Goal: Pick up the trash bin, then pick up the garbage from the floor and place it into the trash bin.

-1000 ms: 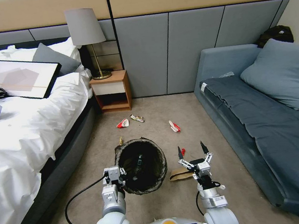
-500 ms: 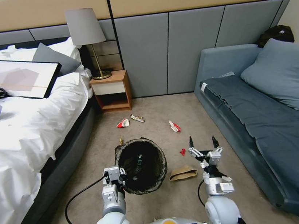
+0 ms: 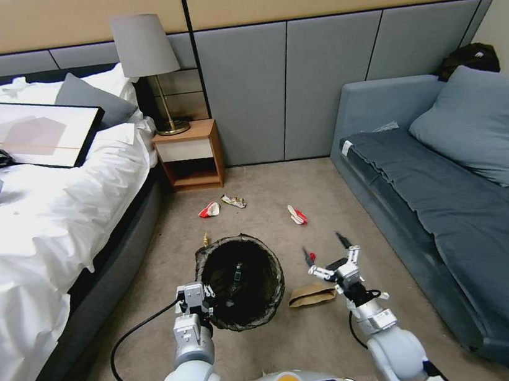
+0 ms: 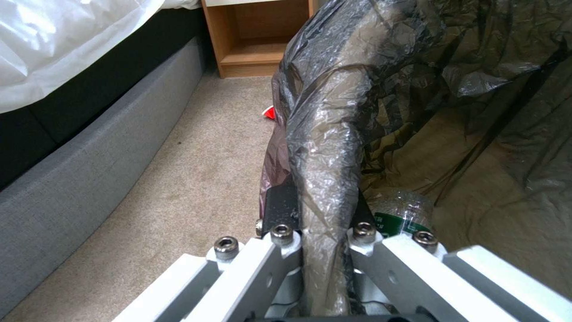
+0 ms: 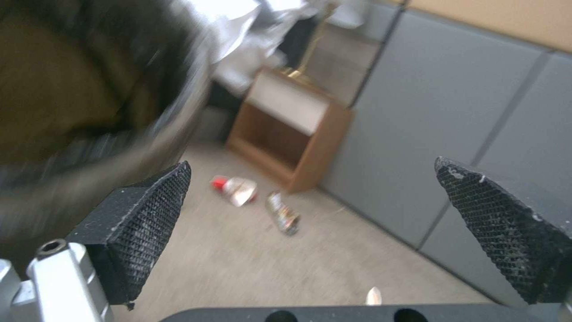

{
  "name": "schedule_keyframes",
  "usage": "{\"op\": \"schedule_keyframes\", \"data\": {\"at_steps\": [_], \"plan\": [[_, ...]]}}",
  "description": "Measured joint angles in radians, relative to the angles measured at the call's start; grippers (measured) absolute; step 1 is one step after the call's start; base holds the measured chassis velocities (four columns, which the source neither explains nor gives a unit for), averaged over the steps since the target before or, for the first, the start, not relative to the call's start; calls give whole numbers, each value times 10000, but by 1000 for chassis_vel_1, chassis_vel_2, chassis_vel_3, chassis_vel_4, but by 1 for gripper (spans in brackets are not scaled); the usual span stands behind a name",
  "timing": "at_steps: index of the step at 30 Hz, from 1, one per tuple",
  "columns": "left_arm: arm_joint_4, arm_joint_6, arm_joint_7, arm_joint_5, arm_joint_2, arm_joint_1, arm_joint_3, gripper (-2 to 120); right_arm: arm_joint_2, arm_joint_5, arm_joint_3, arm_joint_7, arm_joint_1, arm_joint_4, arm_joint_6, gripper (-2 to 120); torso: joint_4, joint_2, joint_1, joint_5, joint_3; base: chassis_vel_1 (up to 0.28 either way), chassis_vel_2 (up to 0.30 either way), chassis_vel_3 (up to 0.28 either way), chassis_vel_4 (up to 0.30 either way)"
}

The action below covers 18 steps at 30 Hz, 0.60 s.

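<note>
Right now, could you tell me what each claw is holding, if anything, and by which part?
The left claw is clamped on the trash bin at its bag-covered rim. The right claw is open and holds nothing.

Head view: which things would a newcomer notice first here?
First the trash bin at the centre, its bag-lined rim clamped by the left gripper. Then the open right gripper, above the carpet beside a brown cardboard scrap, and the red-and-white wrappers nearer the nightstand.
</note>
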Motion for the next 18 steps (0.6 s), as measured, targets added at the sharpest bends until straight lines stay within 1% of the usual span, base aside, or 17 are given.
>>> {"op": "schedule_keyframes", "data": {"at_steps": [7,10,11,13,15,18], "plan": [[0,0,0,0,0,0,0,1,-489,-462,-194,-195,202,-769,172,100,1,0,0,-1,0,0,0,0,0],[0,0,0,0,0,0,0,1,-753,-607,-226,-442,383,-1511,377,100,0,0,0,-2,0,0,0,0,0],[0,0,0,0,0,0,0,1,-753,-607,-226,-442,383,-1511,377,100,0,0,0,-2,0,0,0,0,0],[0,0,0,0,0,0,0,1,-899,-678,-228,-667,542,-2144,630,100,0,0,0,0,0,0,0,0,0],[0,0,0,0,0,0,0,1,-926,-751,-227,-705,596,-2330,711,100,0,0,0,-1,0,0,0,0,0],[0,0,0,0,0,0,0,1,-950,-977,-194,-976,896,-3233,1100,100,0,0,0,-1,0,0,0,0,0]]}}
